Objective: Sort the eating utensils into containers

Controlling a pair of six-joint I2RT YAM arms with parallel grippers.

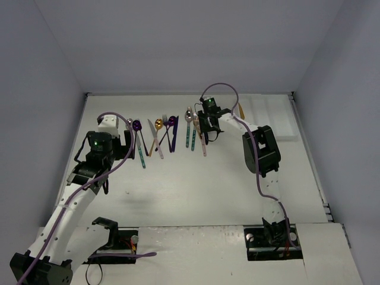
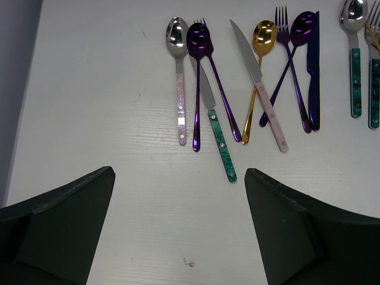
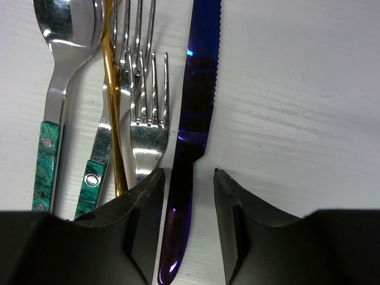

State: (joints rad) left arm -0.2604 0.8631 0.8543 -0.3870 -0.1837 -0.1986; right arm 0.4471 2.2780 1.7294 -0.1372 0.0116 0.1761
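The dark blue knife (image 3: 193, 119) lies flat on the worktop (image 3: 297, 89), directly between the right jaws, and its long axis runs straight ahead of them, across the line on which they close. The handle end points back toward the wrist, leaning slightly to the left finger (image 3: 145, 219). The blade points forward, serrated edge to the right, with the tip out of view. The right jaws straddle the handle half-closed, a thin gap showing on each side, so nothing is gripped yet. A silver fork (image 3: 148, 119) lies just left of the knife, close against the left finger, which risks pinching it too. The white tray (image 1: 276, 116) sits off to the right of these jaws, near them. The left jaws hang spread wide and hold nothing, well apart from this knife, with the other utensils ahead of them. The right arm (image 1: 261, 148) is plainly the nearer.
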